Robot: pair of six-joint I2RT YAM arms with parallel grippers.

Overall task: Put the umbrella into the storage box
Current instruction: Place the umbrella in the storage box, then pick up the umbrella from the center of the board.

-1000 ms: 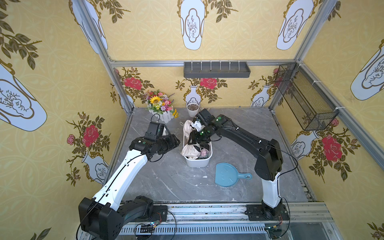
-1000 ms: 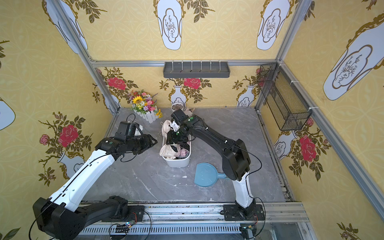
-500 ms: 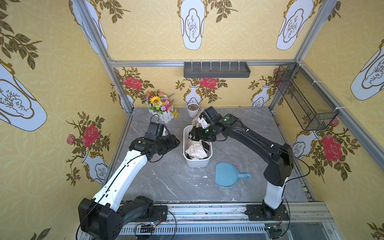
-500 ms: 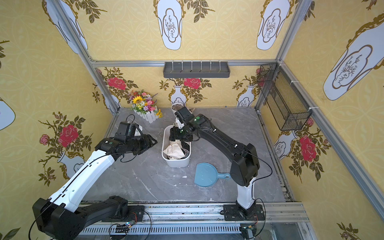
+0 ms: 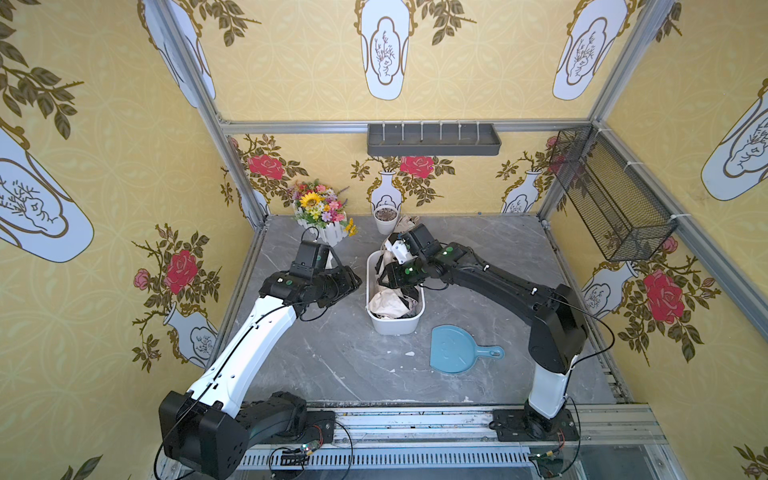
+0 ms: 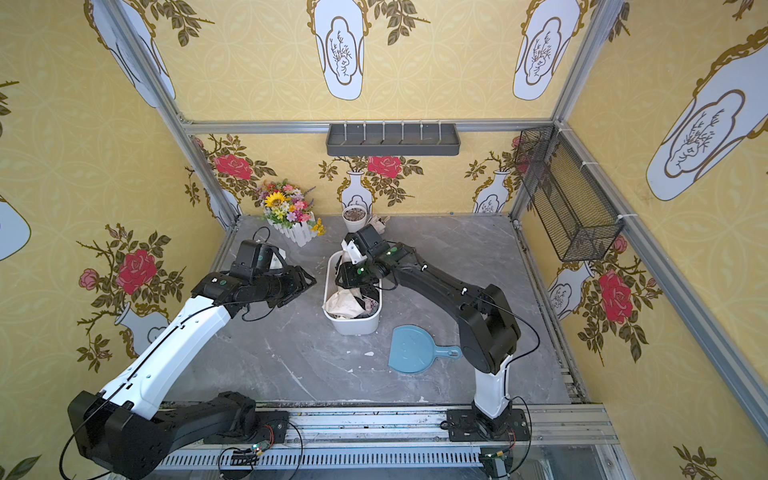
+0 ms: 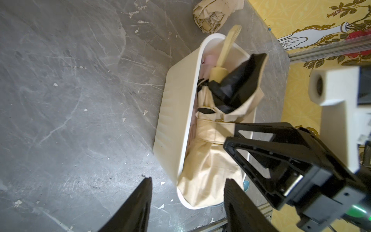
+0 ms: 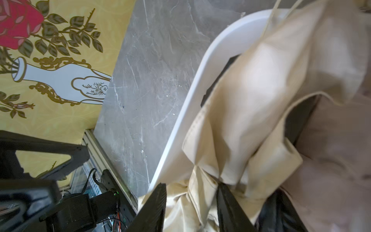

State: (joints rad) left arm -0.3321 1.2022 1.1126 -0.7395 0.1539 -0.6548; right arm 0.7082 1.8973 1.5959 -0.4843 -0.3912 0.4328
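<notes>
Right wrist | one umbrella (image 8: 251, 112) | one storage box (image 8: 202, 84) | right pincer (image 8: 191, 209) clamps umbrella

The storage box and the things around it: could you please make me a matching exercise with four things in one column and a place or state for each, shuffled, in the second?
Things:
1. storage box
2. umbrella
3. blue dustpan
4. small white pot

Places or states:
A. lying flat on the table, near the box's front end
B. standing by the back wall, beside the flower arrangement
C. in the middle of the table, between the two arms
D. crumpled cream and black fabric, lying inside the box

Pairs: 1-C, 2-D, 3-A, 4-B
</notes>
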